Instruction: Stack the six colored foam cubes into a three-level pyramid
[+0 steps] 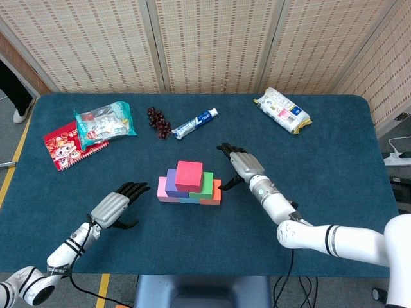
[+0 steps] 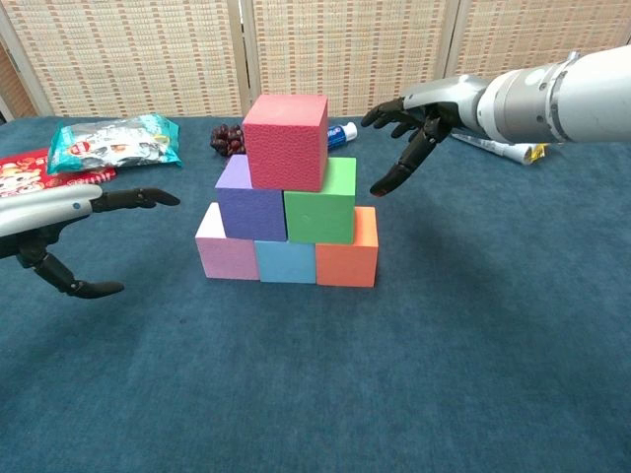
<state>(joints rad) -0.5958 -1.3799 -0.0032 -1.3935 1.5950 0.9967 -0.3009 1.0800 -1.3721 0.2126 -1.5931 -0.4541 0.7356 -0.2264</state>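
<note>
Pyramid standing near the table's [image 1: 321, 128] middle, slightly toward the near edge. Bottom row, left to right: pink cube [image 2: 226, 251], blue cube [image 2: 286, 261], orange cube [image 2: 348, 253], touching side by side. Second level: purple cube [image 2: 250, 202] and green cube [image 2: 322, 205], touching. Red cube [image 2: 286, 141] is sitting on top, straddling their seam, shifted a little toward the purple side. All six look placed; I'm judging the stack complete or needing only a nudge.

I'm holding the right hand [image 2: 414, 123] just beside the stack on its right, fingers spread and holding nothing, one fingertip pointing down toward the green and orange cubes without touching them as far as I can tell. The left hand [image 2: 61, 222] is hovering low on the left side, apart from the pink cube, fingers apart and thumb dropped below, also empty.

The relation I'm watching: the stack lies between the two hands, its long axis running left to right across the table, so each hand is facing one end of the bottom row. The right is nearer. Any squaring-up push from it would run along that axis toward the left hand.

Far edge, well apart: toothpaste tube [image 1: 194, 122], dark berries [image 1: 158, 122], snack bag [image 1: 103, 120], red booklet [image 1: 67, 144], wrapped packet [image 1: 281, 110] toward the far right corner.
</note>
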